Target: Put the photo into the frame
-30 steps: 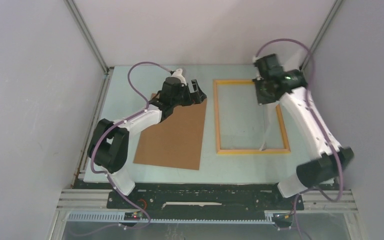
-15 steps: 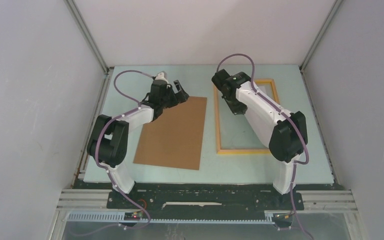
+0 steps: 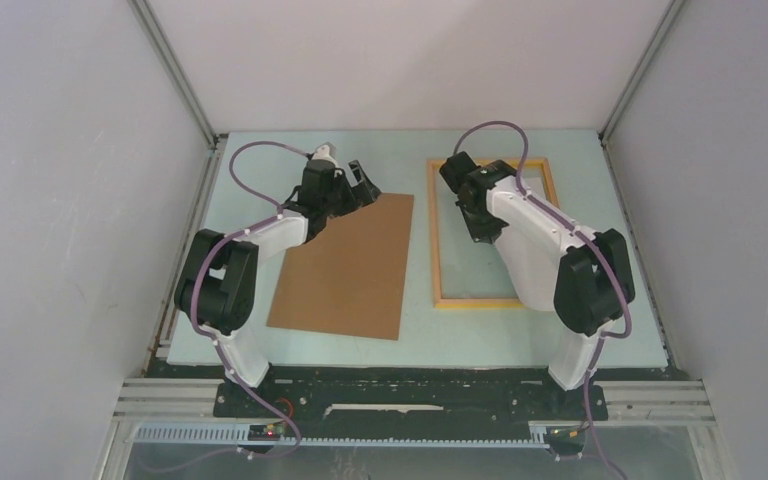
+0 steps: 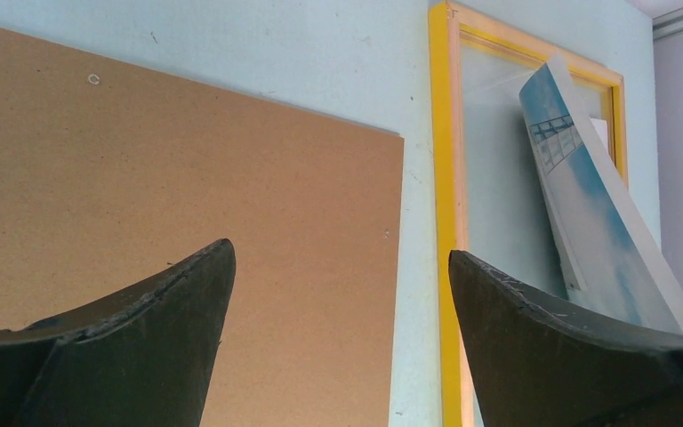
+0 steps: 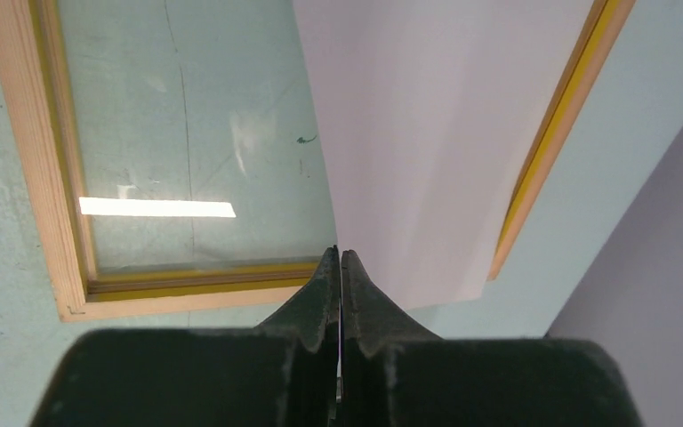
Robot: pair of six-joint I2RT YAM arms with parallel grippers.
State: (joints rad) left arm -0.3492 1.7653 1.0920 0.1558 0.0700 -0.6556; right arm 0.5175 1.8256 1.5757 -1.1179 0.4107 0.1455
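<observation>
The right tool point(image 5: 339, 258) was closed on 1 edge of the photo point(image 5: 427, 133), holding it tilted over the frame point(image 5: 49, 178) — not yet flat on the pane point(image 5: 187, 133). The left tool point(image 4: 340, 252) hung wide open and empty above the brown board point(image 4: 142, 178). The frame lay on the tabletop point(image 3: 480, 335) beside the board. Remaining, by estimate: lower, seat, release.

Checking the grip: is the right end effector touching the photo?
Touching. The right wrist view shows the right end effector shut on the photo, pinching its edge.
</observation>
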